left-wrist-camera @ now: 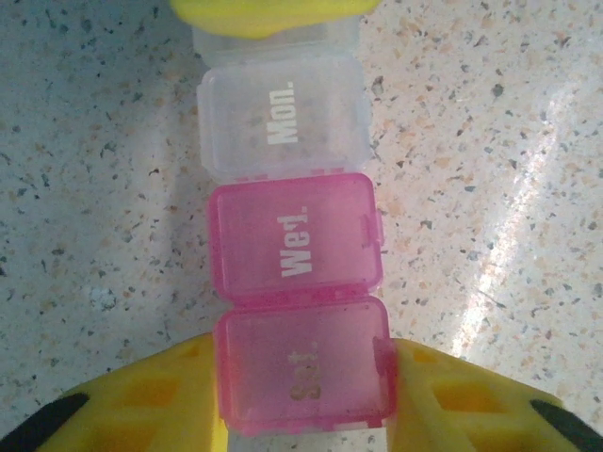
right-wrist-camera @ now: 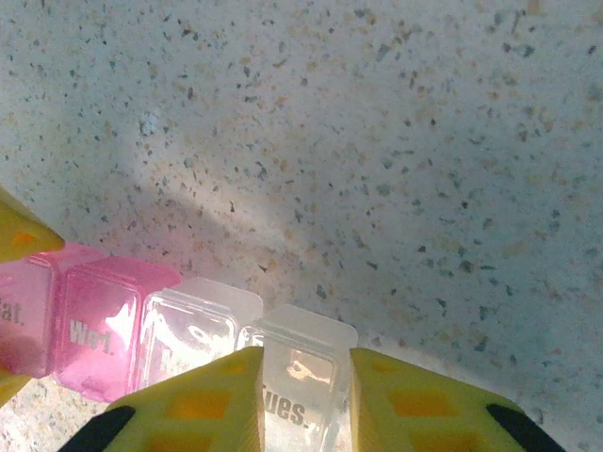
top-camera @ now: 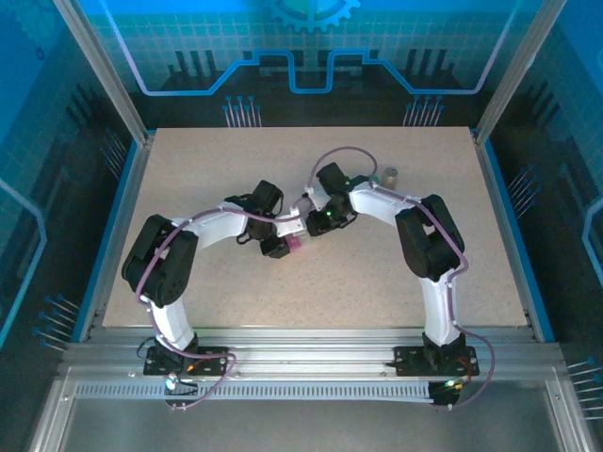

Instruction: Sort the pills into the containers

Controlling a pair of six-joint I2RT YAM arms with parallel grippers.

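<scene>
A strip of snap-lid plastic pill compartments (left-wrist-camera: pixel 287 235), pink and clear, lies on the speckled beige table (left-wrist-camera: pixel 490 141) at its middle, between the two arms. The left tool (left-wrist-camera: pixel 301 395) is clamped on the pink "Sat." compartment (left-wrist-camera: pixel 301 372) at one end. The right tool (right-wrist-camera: pixel 306 395) grips the clear "Tues." compartment (right-wrist-camera: pixel 300 377). A small brownish vial (top-camera: pixel 388 175) stands apart, farther back

From above, the pill box (top-camera: pixel 294 245) is mostly buried under the two arms (top-camera: pixel 217 221), only a pink bit pokes out. The little vials (top-camera: pixel 388 175) at the back are way too small to tell what's in them. Left wrist view: the top clear compartment (left-wrist-camera: pixel 283 45) sits half under a yellow finger (left-wrist-camera: pixel 264 14), lids too cloudy to see inside. Right wrist view: the "Tues." compartment (right-wrist-camera: pixel 301 377) runs off the bottom edge.
</scene>
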